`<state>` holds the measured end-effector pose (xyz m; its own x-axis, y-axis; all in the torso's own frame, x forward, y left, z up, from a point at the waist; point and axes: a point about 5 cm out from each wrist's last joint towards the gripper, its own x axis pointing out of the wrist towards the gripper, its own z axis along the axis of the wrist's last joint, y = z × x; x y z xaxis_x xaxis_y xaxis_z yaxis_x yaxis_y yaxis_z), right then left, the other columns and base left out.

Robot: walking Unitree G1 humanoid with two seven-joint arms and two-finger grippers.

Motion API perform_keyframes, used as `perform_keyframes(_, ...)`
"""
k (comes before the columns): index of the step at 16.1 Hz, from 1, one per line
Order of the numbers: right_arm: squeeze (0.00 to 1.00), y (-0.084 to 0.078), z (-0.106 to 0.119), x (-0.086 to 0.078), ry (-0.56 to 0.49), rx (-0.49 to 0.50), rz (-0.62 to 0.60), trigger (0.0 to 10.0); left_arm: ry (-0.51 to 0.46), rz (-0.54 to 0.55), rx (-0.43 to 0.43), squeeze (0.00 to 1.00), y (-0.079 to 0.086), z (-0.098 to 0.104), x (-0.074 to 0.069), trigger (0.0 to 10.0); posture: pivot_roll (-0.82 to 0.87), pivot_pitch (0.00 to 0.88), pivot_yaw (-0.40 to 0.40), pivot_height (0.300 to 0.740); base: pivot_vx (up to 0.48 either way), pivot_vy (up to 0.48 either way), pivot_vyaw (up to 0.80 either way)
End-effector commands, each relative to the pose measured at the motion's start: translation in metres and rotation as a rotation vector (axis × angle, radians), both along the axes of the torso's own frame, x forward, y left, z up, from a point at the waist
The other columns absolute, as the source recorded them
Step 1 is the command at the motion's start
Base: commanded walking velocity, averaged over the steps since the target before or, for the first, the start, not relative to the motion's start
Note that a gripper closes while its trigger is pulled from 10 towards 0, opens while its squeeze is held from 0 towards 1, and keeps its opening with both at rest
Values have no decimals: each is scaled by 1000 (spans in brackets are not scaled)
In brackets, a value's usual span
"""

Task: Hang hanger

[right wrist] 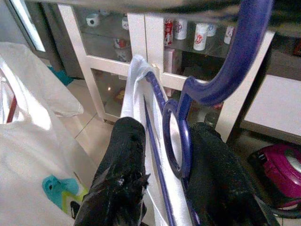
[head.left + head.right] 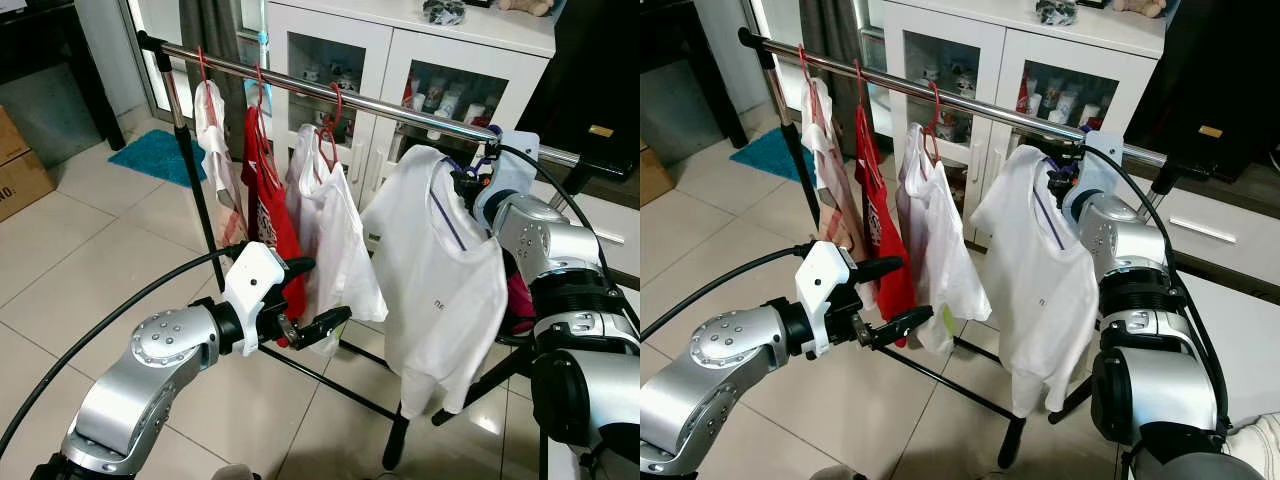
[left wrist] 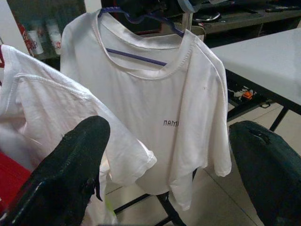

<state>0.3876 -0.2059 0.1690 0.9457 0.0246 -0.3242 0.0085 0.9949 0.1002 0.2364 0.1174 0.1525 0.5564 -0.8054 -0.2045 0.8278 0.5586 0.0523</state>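
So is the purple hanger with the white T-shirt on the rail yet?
Cannot tell. The right hand grips the purple hanger with its hook at the rail; contact isn't visible. The white T-shirt hangs spread.

Purple hanger carries a white T-shirt; a red shirt hangs nearby.

Bare rail between hung garments and white shirt

rail: polished, glossy metal. hanger: smooth, shiny purple plastic. white t-shirt: soft matt cloth. floor: glossy pale tile. right gripper fingers: rough matt black. cabinet: white painted, glass-fronted doors.
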Motion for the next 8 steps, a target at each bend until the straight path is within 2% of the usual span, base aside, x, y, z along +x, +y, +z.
perform_keyframes(1, 0, 0, 8, 2, -15, 10, 4, 0, -11, -6, 8, 0, -2, 1, 0, 10000, 93, 0, -43, 740, 0, 0, 0)
perform_keyframes(4, 0, 0, 9, 2, -13, 1, 0, 0, -4, -2, 10, 0, -2, 0, -1, 10000, 92, 0, -42, 740, 0, 0, 0)
perform_keyframes(5, 0, 2, 8, 2, -13, -4, 4, 0, 29, 28, 2, 0, -1, -2, 0, 10000, 90, 0, -40, 740, 0, 0, 0)
perform_keyframes(8, 0, 2, 10, 1, -34, -18, -35, 0, 51, 81, -38, 0, 0, -1, 3, 10000, 89, 0, -44, 740, 0, 0, 0)
